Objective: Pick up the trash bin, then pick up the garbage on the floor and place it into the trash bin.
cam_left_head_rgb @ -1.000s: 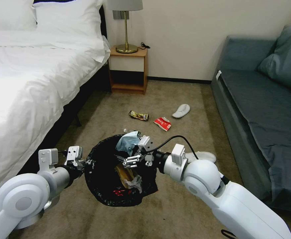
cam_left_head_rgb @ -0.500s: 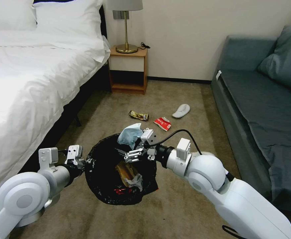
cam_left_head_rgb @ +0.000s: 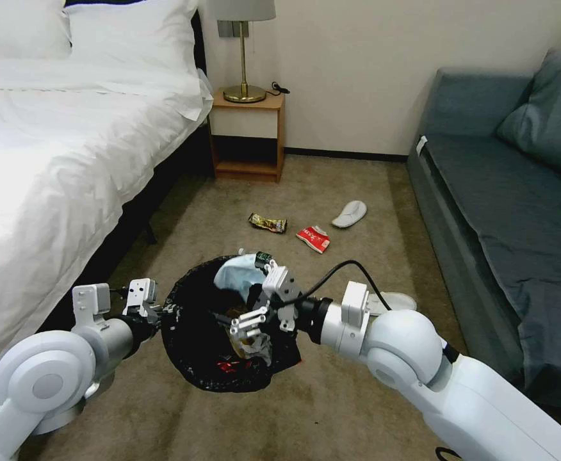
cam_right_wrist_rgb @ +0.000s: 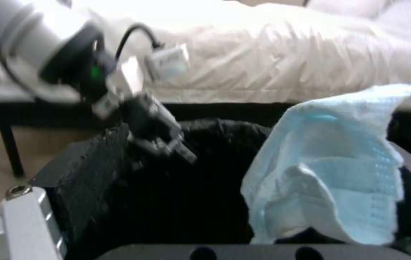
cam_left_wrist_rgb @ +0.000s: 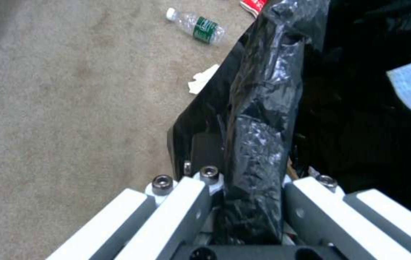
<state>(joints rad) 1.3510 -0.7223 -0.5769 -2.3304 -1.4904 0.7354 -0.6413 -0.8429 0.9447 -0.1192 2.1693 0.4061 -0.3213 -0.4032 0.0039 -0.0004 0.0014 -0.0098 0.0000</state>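
My left gripper (cam_left_head_rgb: 154, 312) holds the trash bin (cam_left_head_rgb: 194, 333), black-lined, off the floor (cam_left_head_rgb: 332, 397). In the left wrist view that gripper (cam_left_wrist_rgb: 246, 187) is shut on the bin's crinkly rim (cam_left_wrist_rgb: 258, 108). My right gripper (cam_left_head_rgb: 261, 301) hangs over the bin's mouth with its fingers wide apart. A blue mask (cam_left_head_rgb: 234, 276) (cam_right_wrist_rgb: 330, 166) droops from its far finger over the opening. A tan bag and a red scrap (cam_left_head_rgb: 229, 366) lie inside. Still on the carpet are a gold wrapper (cam_left_head_rgb: 268, 223), a red can (cam_left_head_rgb: 313, 238), a bottle (cam_left_wrist_rgb: 198, 26), a tissue (cam_left_wrist_rgb: 203, 78) and two slippers (cam_left_head_rgb: 349, 213) (cam_left_head_rgb: 392, 299).
A white bed (cam_left_head_rgb: 50, 141) runs along the left. A wooden nightstand (cam_left_head_rgb: 248, 134) with a brass lamp stands against the far wall. A grey-blue sofa (cam_left_head_rgb: 511, 211) fills the right side. Open carpet lies between bed and sofa.
My right gripper rose with the mask, then shifted a little over the bin's mouth. The left gripper and bin barely moved.
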